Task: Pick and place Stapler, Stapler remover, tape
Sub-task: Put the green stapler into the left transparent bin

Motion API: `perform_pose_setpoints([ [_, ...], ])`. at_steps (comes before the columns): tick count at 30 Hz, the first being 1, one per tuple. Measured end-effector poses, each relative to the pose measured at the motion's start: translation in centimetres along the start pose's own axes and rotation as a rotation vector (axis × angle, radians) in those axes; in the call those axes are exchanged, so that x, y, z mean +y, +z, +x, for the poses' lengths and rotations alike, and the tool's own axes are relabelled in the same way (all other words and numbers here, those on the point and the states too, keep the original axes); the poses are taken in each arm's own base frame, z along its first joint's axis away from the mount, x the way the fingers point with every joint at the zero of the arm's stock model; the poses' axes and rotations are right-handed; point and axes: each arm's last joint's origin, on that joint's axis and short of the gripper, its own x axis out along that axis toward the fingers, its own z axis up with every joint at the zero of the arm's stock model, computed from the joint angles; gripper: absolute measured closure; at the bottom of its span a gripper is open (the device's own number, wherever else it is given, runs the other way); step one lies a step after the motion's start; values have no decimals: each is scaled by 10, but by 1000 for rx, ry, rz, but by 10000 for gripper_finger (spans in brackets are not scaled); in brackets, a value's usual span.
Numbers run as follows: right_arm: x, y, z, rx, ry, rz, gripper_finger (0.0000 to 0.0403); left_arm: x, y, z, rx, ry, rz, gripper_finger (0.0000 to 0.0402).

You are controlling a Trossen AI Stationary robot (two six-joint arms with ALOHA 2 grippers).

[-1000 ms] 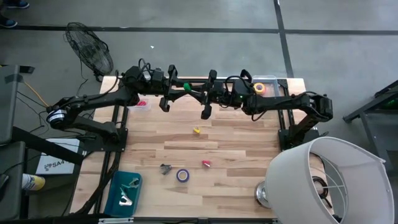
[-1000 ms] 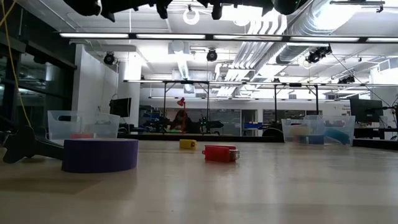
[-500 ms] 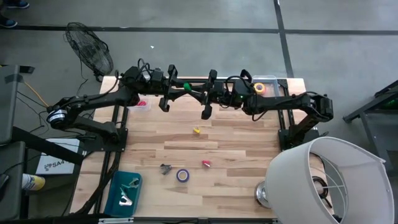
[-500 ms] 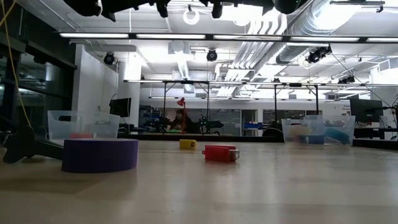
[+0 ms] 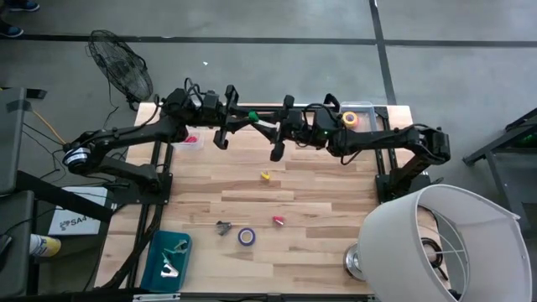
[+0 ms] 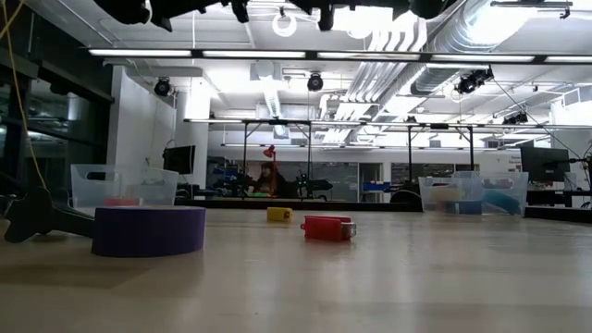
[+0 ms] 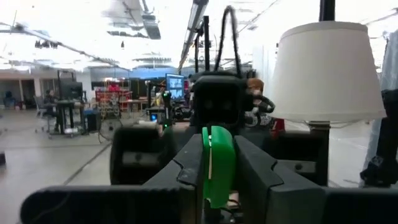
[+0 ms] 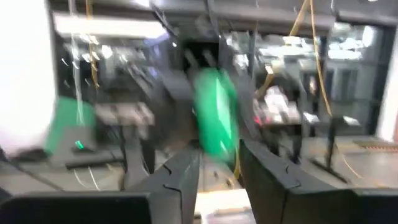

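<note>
My left gripper [image 7: 216, 186] is raised above the table's far edge [image 5: 252, 116] and is shut on a small green thing [image 7: 217, 163], seen edge-on. My right gripper [image 8: 219, 168] faces it from the right [image 5: 273, 126], open, its fingers just short of the green thing [image 8: 214, 118]. On the table lie a purple tape roll [image 5: 246, 236] [image 6: 148, 229], a yellow stapler [image 5: 265, 175] [image 6: 279, 214], a red stapler [image 5: 278, 221] [image 6: 327, 228] and a dark stapler remover [image 5: 223, 226]. My left gripper pinches the green thing by its two flat sides [image 7: 210, 177] between both fingers, which come at it level from the table's left. The thing stands on edge, lifted clear above the table.
A clear bin [image 5: 190, 139] stands at the far left and another with a yellow tape roll [image 5: 351, 118] at the far right. A teal tray [image 5: 158, 267] with removers sits at the near left. A white lampshade [image 5: 436, 243] covers the near right corner.
My right gripper has shifted slightly beside the green thing. My left gripper has closed on the green thing, and the things on the table lie as before.
</note>
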Motion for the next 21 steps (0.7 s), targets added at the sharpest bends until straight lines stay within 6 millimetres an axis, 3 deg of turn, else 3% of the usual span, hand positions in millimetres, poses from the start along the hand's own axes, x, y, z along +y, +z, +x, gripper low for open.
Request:
perform_pose_setpoints([
  [12,0,-12,0,105,1,20,305,0,-2,0,21,-3,9,347],
  [21,1,-34,-6,354,-19,123,304,20,-23,-17,276,235,1,347],
])
